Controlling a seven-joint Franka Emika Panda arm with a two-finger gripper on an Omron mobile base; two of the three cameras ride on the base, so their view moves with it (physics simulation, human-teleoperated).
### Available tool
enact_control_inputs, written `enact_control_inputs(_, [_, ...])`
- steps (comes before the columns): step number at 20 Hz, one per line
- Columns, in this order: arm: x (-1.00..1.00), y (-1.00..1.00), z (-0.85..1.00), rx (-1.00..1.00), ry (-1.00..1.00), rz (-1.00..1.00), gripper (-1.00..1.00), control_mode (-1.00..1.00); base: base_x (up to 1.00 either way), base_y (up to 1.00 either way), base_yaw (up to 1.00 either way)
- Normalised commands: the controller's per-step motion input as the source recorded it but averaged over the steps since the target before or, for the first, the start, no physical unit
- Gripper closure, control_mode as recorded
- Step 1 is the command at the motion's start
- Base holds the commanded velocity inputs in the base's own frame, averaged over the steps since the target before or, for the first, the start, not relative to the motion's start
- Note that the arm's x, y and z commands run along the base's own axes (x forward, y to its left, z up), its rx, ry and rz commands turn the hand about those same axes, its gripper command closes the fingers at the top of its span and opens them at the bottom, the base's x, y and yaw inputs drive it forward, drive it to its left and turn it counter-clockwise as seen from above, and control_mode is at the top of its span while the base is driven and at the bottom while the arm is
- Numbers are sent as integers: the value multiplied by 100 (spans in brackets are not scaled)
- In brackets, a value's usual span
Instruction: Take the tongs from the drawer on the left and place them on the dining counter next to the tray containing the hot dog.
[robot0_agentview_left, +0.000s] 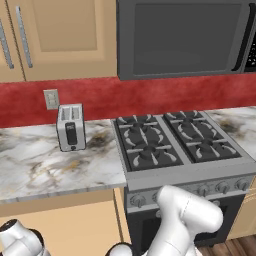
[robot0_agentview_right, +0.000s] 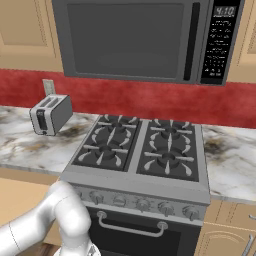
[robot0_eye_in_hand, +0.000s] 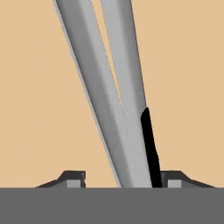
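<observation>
Two long silver-grey arms of the tongs (robot0_eye_in_hand: 114, 87) with a black tip edge lie on the tan floor of the drawer (robot0_eye_in_hand: 183, 87). They run up from between my fingertips toward the top of the hand view. My gripper (robot0_eye_in_hand: 124, 180) straddles them close above. The right fingertip (robot0_eye_in_hand: 175, 180) sits right at the black edge, while the left fingertip (robot0_eye_in_hand: 74, 179) stands a gap away from the metal, so the jaws are open around the tongs. In both base views my arm (robot0_agentview_left: 182, 220) bends down below the stove front. The dining counter, tray and hot dog are out of view.
A silver toaster (robot0_agentview_left: 70, 127) stands on the marble worktop (robot0_agentview_left: 40, 165) left of the gas stove (robot0_agentview_left: 175, 140). Above the stove hangs a dark microwave (robot0_agentview_left: 185, 37). The oven door handle (robot0_agentview_right: 132, 227) is just right of my arm.
</observation>
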Motion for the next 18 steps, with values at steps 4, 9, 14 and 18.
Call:
enact_control_inputs(4, [-55, -47, -28, 0, -3, -7, 100, -100, 0, 0, 0])
enact_control_inputs(9, [-44, -84, -27, 0, -2, -4, 100, -100, 0, 0, 0])
enact_control_inputs(14, [-31, -81, -40, 0, -2, -2, 100, -100, 0, 0, 0])
enact_control_inputs(18, [-18, -39, -6, 0, -6, 3, 100, -100, 0, 0, 0])
